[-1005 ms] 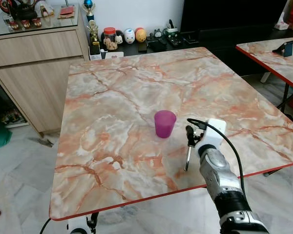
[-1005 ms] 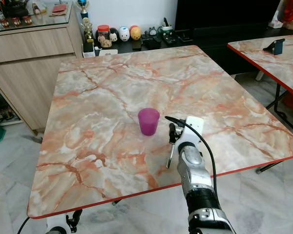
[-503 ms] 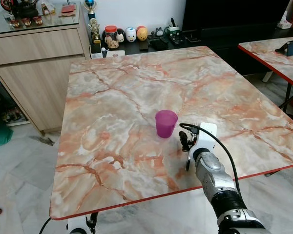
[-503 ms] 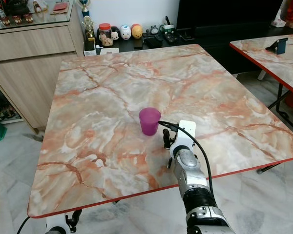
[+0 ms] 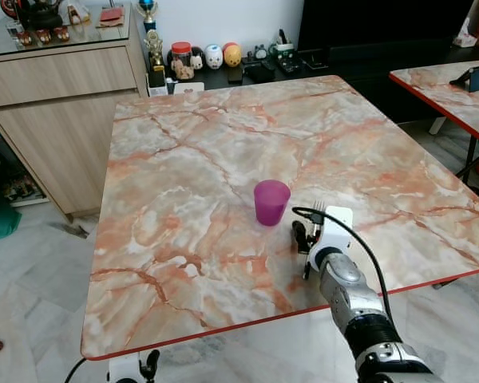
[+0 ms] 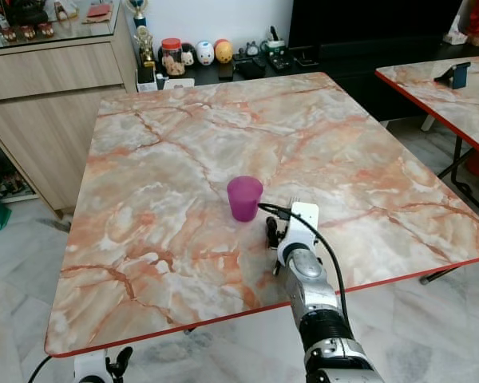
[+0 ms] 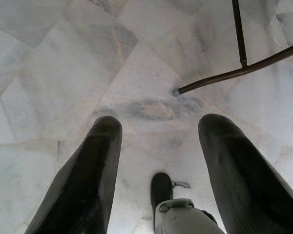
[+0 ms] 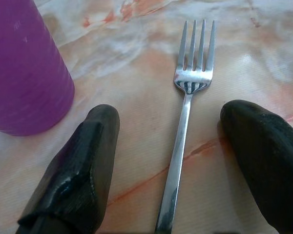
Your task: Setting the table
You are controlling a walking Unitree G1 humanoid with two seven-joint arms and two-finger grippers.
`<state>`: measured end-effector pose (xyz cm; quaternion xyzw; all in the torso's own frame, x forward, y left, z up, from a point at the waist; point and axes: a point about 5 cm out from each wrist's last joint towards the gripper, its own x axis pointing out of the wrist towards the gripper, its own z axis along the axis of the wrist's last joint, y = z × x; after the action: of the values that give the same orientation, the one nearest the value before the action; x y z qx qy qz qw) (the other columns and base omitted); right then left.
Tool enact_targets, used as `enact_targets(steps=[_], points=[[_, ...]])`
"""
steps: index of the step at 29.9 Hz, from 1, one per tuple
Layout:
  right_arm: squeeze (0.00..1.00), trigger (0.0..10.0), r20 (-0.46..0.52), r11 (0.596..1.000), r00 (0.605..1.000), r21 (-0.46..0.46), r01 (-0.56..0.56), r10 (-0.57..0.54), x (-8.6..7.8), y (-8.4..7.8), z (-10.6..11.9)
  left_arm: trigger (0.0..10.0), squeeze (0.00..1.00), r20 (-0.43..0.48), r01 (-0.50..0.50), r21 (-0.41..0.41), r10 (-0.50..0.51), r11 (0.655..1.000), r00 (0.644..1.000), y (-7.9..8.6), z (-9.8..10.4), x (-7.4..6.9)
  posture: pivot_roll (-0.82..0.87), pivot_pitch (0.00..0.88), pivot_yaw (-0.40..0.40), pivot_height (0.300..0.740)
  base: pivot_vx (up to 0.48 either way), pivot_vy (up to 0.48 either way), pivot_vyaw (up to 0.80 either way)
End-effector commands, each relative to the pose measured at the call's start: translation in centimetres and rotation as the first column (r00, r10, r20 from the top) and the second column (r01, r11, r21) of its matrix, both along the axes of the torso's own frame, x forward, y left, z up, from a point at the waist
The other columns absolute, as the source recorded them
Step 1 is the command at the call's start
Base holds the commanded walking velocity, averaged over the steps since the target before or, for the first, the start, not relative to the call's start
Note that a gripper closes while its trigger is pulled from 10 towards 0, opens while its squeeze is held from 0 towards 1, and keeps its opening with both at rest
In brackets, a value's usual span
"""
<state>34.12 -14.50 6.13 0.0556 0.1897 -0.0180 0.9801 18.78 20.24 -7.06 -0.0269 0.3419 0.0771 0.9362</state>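
Observation:
A purple cup (image 5: 271, 201) stands upright near the middle of the marble table (image 5: 191, 144). Just to its right a silver fork (image 8: 183, 131) lies flat on the tabletop, tines (image 5: 318, 207) pointing away from me. My right gripper (image 5: 309, 233) is low over the fork and open, with one black finger on each side of the handle and neither touching it. The cup (image 8: 24, 68) is close beside one of the fingers (image 8: 95, 146). My left gripper (image 7: 158, 126) hangs open over the tiled floor, holding nothing.
The table's red front edge (image 5: 223, 327) is beneath the right arm. A second marble table (image 5: 455, 88) stands to the right. A wooden cabinet (image 5: 56, 104) and a low shelf with figurines (image 5: 215, 57) are at the back left. A table leg (image 7: 234, 73) crosses the floor.
My right gripper has shifted a little to the left, closer to the cup, and settled lower around the fork. The fork and cup have stayed put.

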Motion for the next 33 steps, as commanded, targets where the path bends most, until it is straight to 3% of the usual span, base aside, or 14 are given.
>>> enact_targets(steps=[1, 4, 5, 6, 7, 33], points=[[0.00, 10.0, -0.021, 1.000, 1.000, -0.006, -0.012, 0.011, -0.04, 0.23, -0.29, 10.0, 0.00, -0.025, -0.017, -0.010, 0.017, 1.000, 1.000, 0.37, -0.24, -0.38, -0.07, 0.000, 0.026, 0.740, 0.000, 0.000, 0.00], [0.00, 10.0, -0.035, 1.000, 0.999, -0.012, -0.021, 0.020, -0.14, 0.33, -0.49, 10.0, 0.00, -0.031, -0.015, -0.015, 0.015, 1.000, 0.999, 0.30, -0.31, -0.46, -0.07, 0.000, 0.026, 0.740, 0.000, 0.000, 0.00], [0.00, 2.4, -0.040, 1.000, 0.999, -0.012, -0.025, 0.024, -0.18, 0.38, -0.58, 10.0, 0.00, -0.034, -0.015, -0.019, 0.014, 1.000, 0.999, 0.27, -0.35, -0.50, -0.07, 0.000, 0.026, 0.740, 0.000, 0.000, 0.00], [0.00, 2.4, -0.040, 1.000, 0.999, -0.013, -0.026, 0.025, -0.18, 0.40, -0.61, 10.0, 0.00, -0.035, -0.015, -0.021, 0.014, 1.000, 0.999, 0.26, -0.37, -0.51, -0.07, 0.000, 0.026, 0.740, 0.000, 0.000, 0.00], [0.00, 0.0, -0.039, 1.000, 0.999, -0.011, -0.027, 0.027, -0.18, 0.41, -0.61, 10.0, 0.00, -0.037, -0.014, -0.022, 0.013, 1.000, 0.999, 0.24, -0.39, -0.54, -0.07, 0.000, 0.025, 0.740, 0.000, 0.000, 0.00], [0.00, 0.0, -0.045, 0.999, 0.999, -0.023, -0.024, 0.023, -0.22, 0.24, -0.70, 10.0, 0.00, -0.050, -0.010, -0.041, 0.008, 0.999, 0.999, 0.10, -0.53, -0.66, -0.07, 0.000, 0.024, 0.740, 0.000, 0.000, 0.00]])
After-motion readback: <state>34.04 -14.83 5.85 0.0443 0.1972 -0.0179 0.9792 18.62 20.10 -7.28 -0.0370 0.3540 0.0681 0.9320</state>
